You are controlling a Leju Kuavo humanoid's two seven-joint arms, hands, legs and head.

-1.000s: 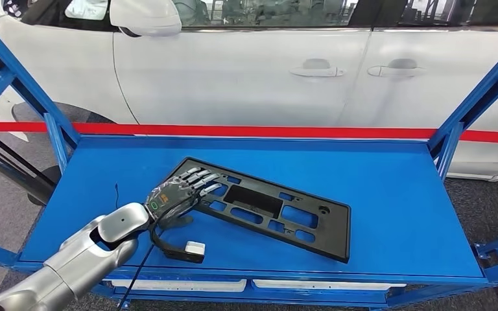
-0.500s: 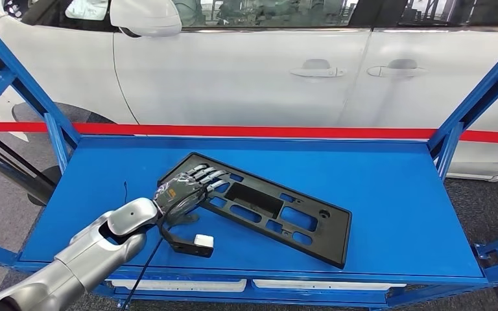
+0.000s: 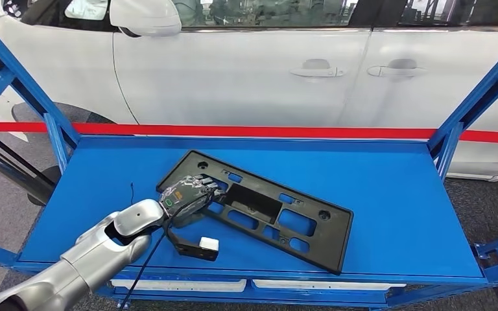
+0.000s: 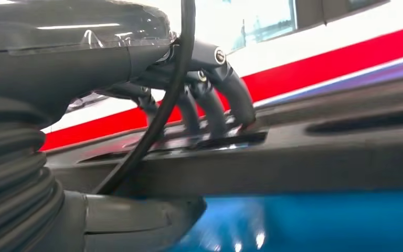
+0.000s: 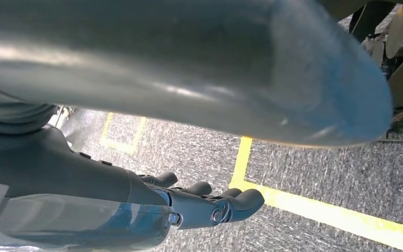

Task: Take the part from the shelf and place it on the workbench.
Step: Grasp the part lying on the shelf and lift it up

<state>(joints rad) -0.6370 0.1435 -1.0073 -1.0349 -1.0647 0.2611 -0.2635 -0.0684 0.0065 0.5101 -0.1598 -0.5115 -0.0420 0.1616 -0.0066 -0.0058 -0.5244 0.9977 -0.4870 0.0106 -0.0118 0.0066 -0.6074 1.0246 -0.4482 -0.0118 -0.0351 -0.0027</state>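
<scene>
The part is a flat black plastic panel (image 3: 279, 217) with several cut-outs, lying slanted on the blue shelf (image 3: 395, 188). My left hand (image 3: 188, 194) grips the panel's near left end. In the left wrist view its dark fingers (image 4: 236, 94) press down on top of the panel (image 4: 320, 152), and the thick thumb (image 4: 136, 220) sits under the edge. My right hand (image 5: 189, 205) hangs over the floor with its fingers loosely extended and nothing in them.
Slanted blue frame posts stand at the shelf's left (image 3: 13, 84) and right (image 3: 480, 97). Close behind the shelf is a white car (image 3: 253, 71). Under my right hand, grey carpet carries a yellow floor line (image 5: 315, 207).
My left hand slid further onto the panel and its fingers curled down over it. The panel turned slightly, its right end swinging toward the shelf's front edge.
</scene>
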